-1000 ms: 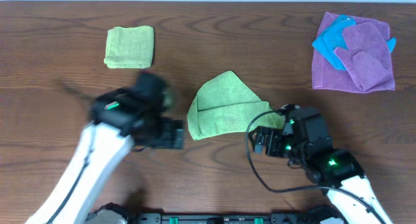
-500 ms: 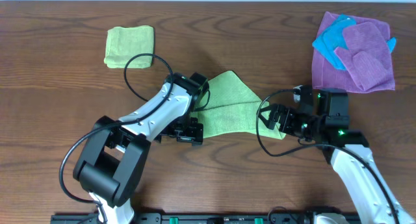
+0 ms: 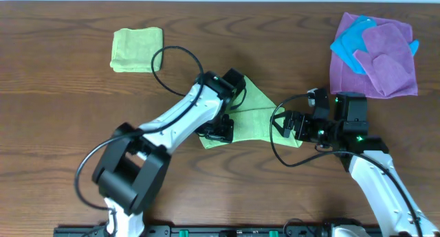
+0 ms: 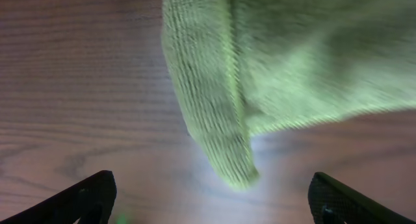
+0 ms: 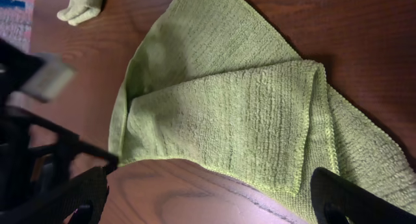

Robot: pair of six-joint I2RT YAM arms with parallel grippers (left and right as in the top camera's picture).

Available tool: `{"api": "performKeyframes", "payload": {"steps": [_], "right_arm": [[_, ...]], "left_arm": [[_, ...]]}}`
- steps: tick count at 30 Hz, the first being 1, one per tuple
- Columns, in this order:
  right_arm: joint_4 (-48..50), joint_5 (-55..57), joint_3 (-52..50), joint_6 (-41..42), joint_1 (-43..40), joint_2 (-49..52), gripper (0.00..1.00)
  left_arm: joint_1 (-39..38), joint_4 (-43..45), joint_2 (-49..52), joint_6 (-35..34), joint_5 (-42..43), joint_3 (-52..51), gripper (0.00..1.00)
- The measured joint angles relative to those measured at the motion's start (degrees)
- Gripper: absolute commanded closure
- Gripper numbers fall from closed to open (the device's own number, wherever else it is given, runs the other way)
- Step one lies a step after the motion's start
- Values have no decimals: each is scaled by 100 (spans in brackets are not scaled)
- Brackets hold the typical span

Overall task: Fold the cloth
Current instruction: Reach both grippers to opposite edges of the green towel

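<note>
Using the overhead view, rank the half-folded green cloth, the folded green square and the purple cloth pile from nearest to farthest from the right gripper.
From the right gripper:
1. half-folded green cloth, mid-table, right at the gripper's tips
2. purple cloth pile, far right corner
3. folded green square, far left, beyond the left arm

The cloth lies between left pincer and right pincer (left apparently overlapping).

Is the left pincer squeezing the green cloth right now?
No, the left pincer is wide open, and the green cloth lies loose on the table ahead of it.
</note>
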Motion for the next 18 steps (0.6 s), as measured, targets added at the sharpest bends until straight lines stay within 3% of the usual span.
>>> {"api": "performKeyframes", "payload": {"steps": [4,12,18], "right_arm": [[4,24,0,-26,0,0,1],[13,35,0,-26,0,0,1],[-83,33,0,-33,0,0,1]], "left_arm": [[0,-13,422,-103,-216,0,1],[184,-549,428,-249,-870,2,33],[343,-678,428,-302,-1095,2,32]]}}
